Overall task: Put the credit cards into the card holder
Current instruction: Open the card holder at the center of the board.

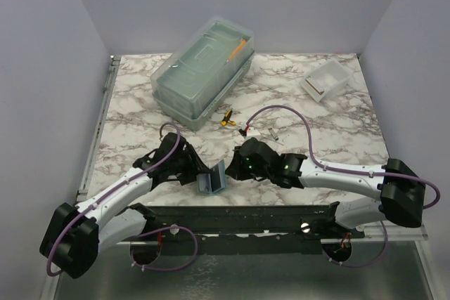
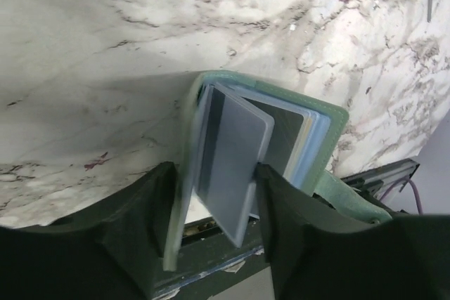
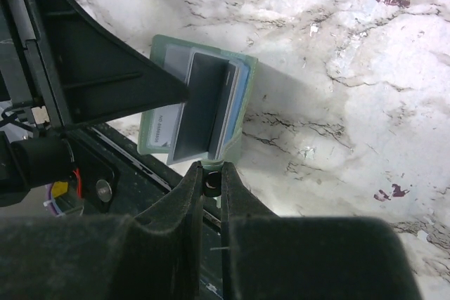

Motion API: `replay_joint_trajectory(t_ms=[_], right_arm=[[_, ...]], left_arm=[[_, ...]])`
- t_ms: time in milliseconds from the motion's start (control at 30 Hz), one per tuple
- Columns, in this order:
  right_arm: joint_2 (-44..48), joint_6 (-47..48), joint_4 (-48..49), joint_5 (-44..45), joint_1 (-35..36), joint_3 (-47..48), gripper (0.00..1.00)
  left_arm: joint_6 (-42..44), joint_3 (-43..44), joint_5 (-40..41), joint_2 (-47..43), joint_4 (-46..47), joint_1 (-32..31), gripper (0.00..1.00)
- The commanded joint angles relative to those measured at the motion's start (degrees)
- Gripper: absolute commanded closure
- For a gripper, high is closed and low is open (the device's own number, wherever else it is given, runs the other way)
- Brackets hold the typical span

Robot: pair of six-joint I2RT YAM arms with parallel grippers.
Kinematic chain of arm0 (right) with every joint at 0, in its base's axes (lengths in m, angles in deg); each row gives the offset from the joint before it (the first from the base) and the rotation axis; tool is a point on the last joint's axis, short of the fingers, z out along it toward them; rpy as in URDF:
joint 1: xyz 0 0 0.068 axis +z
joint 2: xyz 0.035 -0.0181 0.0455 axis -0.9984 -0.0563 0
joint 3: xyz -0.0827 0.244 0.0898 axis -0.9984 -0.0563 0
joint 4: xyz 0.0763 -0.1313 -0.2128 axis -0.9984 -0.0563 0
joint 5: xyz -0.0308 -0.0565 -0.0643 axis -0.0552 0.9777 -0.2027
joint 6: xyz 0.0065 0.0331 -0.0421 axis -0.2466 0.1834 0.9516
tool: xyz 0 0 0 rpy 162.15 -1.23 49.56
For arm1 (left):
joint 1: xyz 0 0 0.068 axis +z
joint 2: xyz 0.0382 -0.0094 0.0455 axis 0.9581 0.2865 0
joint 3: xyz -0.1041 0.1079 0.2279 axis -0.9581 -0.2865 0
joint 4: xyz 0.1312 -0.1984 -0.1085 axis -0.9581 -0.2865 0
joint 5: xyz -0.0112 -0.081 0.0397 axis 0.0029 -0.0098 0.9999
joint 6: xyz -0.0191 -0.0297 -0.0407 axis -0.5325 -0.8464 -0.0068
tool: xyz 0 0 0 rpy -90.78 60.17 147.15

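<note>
- Left arm (image 1: pixel 119 194) runs low from the near-left corner, angled in toward table centre. Right arm (image 1: pixel 337 173) mirrors it from the near-right. Both wrists meet just inside the near edge.
- Card holder (image 1: pixel 211 180) stands on edge between the two wrists, half open in a V, at the near edge of the marble table (image 1: pixel 337 124) and beside the dark front rail (image 1: pixel 246 217).
- Left gripper (image 2: pixel 214 244) is half open around the holder. One finger (image 2: pixel 140 237) lies against the green outer cover, the other against a grey inner leaf (image 2: pixel 235 166).
- Can't tell if that grey leaf is a card or a pocket sleeve. Pale blue and yellowish edges are stacked behind it.
- Right gripper (image 3: pixel 211 173) has its jaws almost closed, a thin slit between them. The tips are on the lower corner of the holder's other cover and look to be pinching it.
- Seen from the right wrist, a left finger's tip touches the holder's inner face.
- Room: the near side is tight, with the rail directly alongside the holder.
- The translucent lidded box (image 1: pixel 204 72) is well back on the left.
- The yellow-handled tool (image 1: pixel 227 119) lies between the box and the grippers, apart from both.
- The white tray (image 1: pixel 325 80) is at back right, well apart.
- Bare marble lies behind the holder and to the right of the right wrist.
</note>
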Motion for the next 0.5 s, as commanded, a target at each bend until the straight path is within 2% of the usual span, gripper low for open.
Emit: replay_joint_trajectory(t_ms=[0,100,267,467], right_arm=[[0.83,1.50,1.37,-1.57,-0.39,1.27,1.00],[0.69,1.65,1.16,-1.31,-0.50,1.27,1.00],[0.33,1.63,1.09,-1.56,-0.64,1.18,1.00],[0.64,1.85,0.47,-1.22,-0.67,1.53,1.00]], left_arm=[[-0.52,1.22,3.58,-1.18,-7.28,0.12,0.39],[-1.09,4.27,5.08,-1.99,-10.44,0.12,0.32],[-1.01,9.52,6.36,0.00,-16.74,0.13,0.32],[0.62,14.17,6.75,-2.29,-20.96,0.11,0.36]])
